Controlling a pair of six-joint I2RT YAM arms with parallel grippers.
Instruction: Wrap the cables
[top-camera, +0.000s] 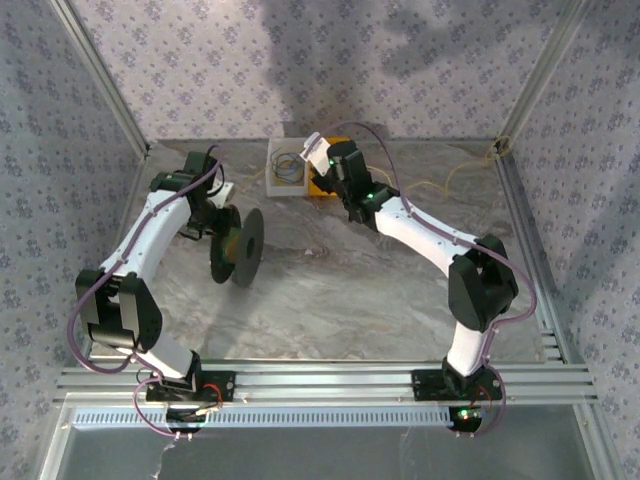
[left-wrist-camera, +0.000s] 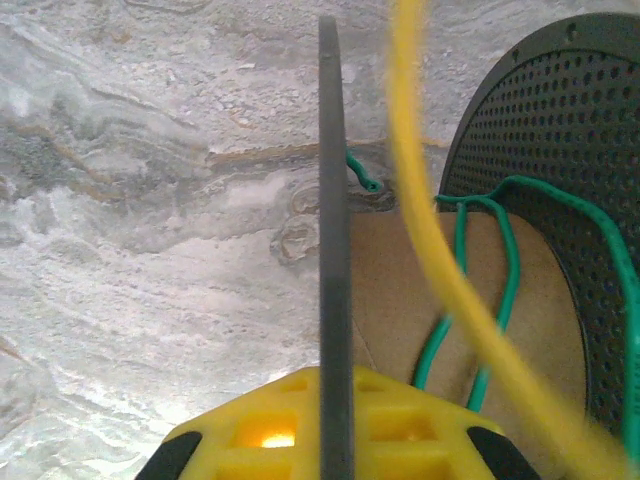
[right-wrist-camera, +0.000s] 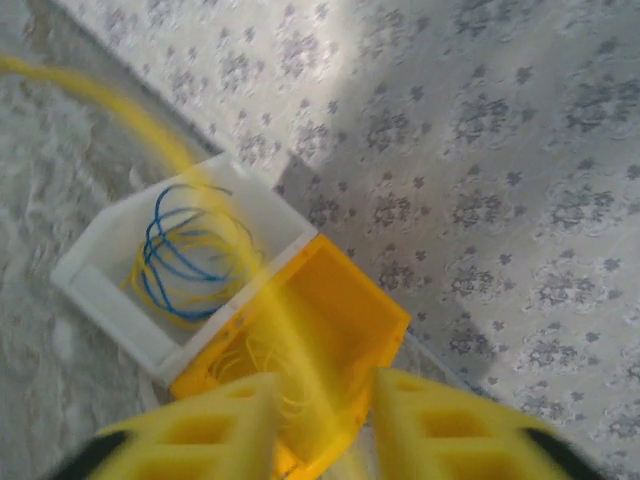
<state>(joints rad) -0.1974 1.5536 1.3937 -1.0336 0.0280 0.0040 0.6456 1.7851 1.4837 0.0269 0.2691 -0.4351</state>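
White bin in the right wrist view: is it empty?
No, the white bin holds a loose coil of blue and yellow wire.

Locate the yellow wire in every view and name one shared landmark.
Top external: yellow wire trails across the table's far right.
Left wrist: it runs blurred from top to lower right, across the black spool.
Right wrist: it runs blurred from upper left toward the right gripper.
Shared landmark: the marble table.
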